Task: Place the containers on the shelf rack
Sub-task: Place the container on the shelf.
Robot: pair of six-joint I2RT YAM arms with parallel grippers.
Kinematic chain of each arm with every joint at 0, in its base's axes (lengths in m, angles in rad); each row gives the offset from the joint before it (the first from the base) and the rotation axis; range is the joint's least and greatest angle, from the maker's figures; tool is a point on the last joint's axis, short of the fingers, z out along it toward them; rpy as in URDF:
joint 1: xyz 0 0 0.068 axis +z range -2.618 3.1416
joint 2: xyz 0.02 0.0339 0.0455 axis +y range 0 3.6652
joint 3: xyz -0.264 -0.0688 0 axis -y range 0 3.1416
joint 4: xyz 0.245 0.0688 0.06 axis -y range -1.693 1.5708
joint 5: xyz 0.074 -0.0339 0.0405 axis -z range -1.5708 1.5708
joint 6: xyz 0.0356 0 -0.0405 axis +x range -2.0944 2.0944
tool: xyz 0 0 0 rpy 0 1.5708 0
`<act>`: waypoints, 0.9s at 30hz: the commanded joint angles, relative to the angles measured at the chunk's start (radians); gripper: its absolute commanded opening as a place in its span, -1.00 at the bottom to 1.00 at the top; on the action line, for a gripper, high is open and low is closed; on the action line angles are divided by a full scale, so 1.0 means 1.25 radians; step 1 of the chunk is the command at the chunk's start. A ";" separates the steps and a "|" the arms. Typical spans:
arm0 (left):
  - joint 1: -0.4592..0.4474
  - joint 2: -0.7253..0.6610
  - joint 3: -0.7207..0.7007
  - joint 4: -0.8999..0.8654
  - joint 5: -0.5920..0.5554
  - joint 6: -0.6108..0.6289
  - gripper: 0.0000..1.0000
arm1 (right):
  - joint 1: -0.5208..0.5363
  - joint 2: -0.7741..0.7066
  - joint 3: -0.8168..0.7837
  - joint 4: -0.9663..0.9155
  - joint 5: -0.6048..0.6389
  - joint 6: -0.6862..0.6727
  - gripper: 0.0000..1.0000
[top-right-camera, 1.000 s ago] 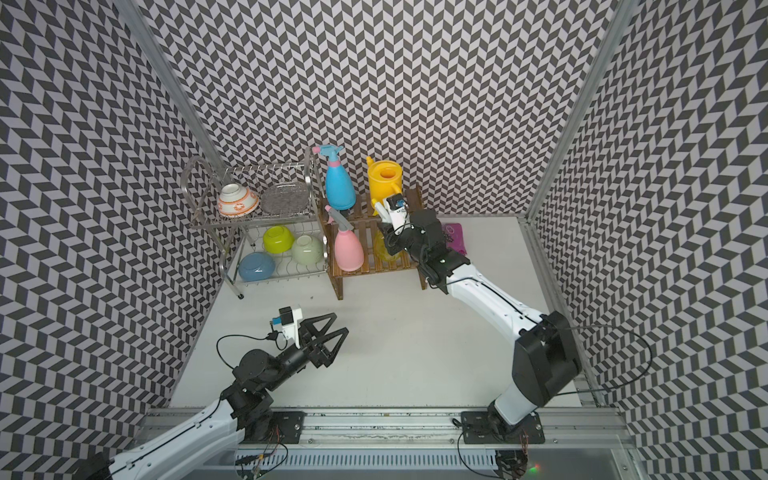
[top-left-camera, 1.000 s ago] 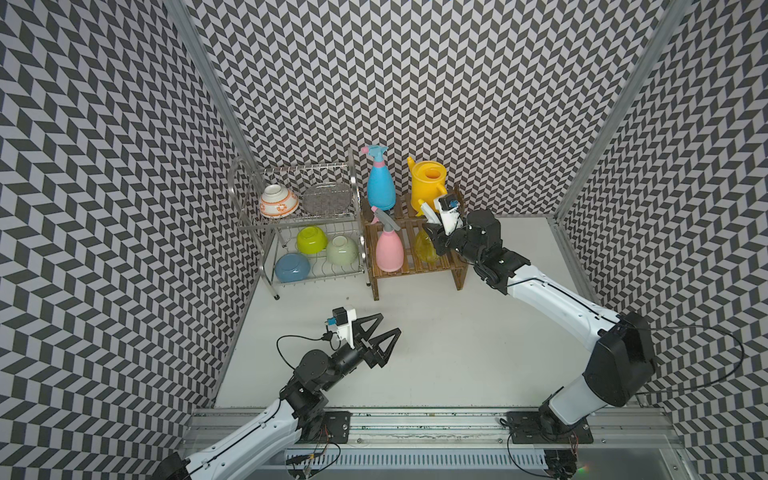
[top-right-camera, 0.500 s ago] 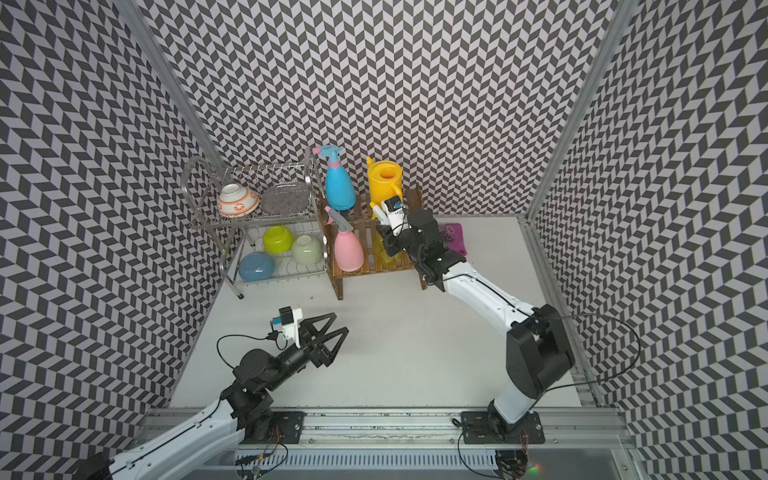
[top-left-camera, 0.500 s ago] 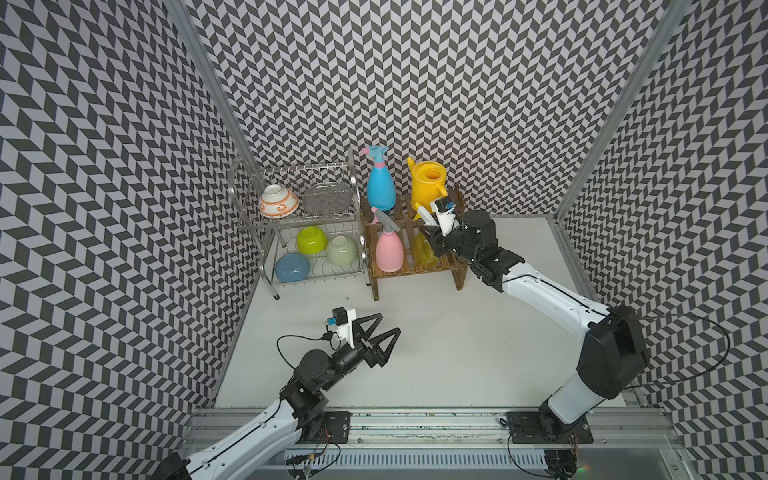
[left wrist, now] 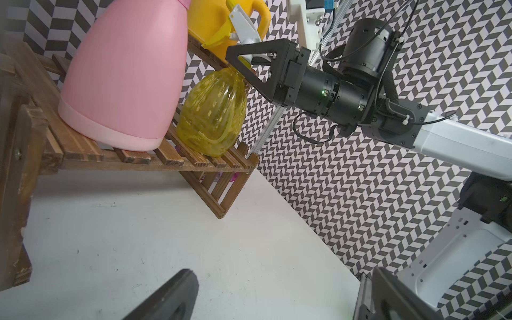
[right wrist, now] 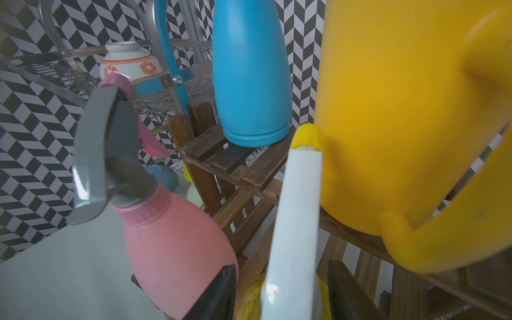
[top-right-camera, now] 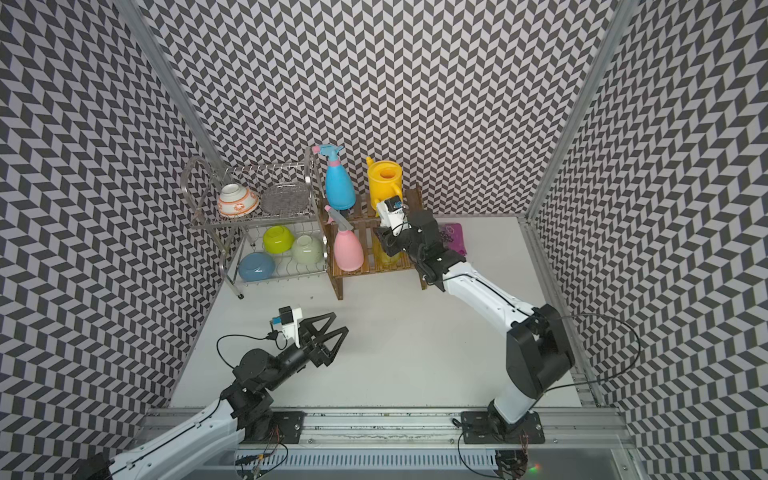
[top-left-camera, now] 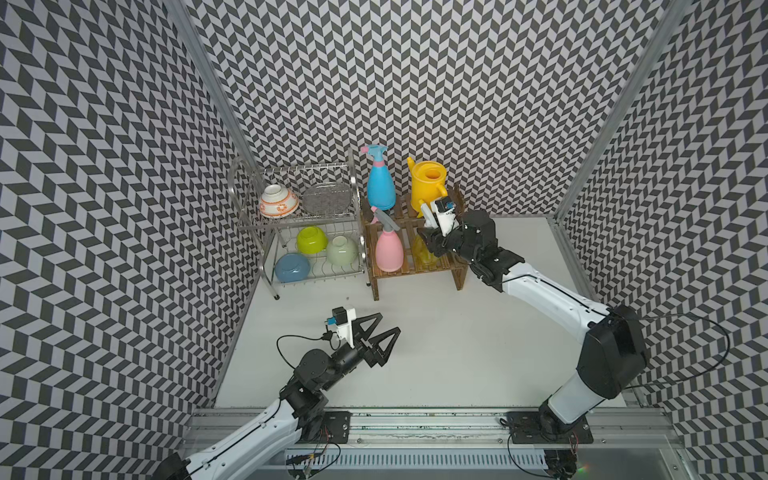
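The shelf rack (top-left-camera: 411, 268) (top-right-camera: 374, 268) stands at the back of the table. Its upper tier carries the blue spray bottle (top-left-camera: 380, 187) (right wrist: 249, 69) and the yellow watering can (top-left-camera: 428, 187) (right wrist: 401, 110). The pink bottle (top-left-camera: 388, 251) (left wrist: 124, 69) and the translucent yellow bottle (top-left-camera: 420, 250) (left wrist: 213, 110) stand upright on the lower tier. My right gripper (top-left-camera: 428, 241) (right wrist: 282, 288) is open around the yellow bottle's white trigger head (right wrist: 296, 207), with a gap on each side. My left gripper (top-left-camera: 390, 324) (left wrist: 285, 273) hovers open and empty over the table's front left.
A silver wire dish rack (top-left-camera: 291, 216) with several bowls adjoins the shelf rack on the left. A purple packet (top-right-camera: 453, 237) lies on the table behind my right wrist. The patterned walls close in the back and both sides.
My right gripper's jaws have spread away from the yellow bottle's trigger head, and the bottle now stands free on the lower tier. The left arm has not moved.
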 commanded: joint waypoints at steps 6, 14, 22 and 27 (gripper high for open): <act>0.006 -0.009 0.021 -0.001 -0.004 0.013 0.99 | -0.005 -0.074 -0.037 0.047 -0.003 0.011 0.40; 0.006 -0.015 0.020 -0.003 -0.006 0.013 1.00 | -0.005 -0.154 -0.094 0.054 0.002 0.018 0.55; 0.006 -0.018 0.020 -0.005 -0.006 0.013 1.00 | -0.005 -0.296 -0.197 0.075 0.006 0.034 0.58; 0.006 -0.017 0.020 -0.004 -0.004 0.011 1.00 | -0.006 -0.414 -0.289 0.114 0.007 0.057 0.60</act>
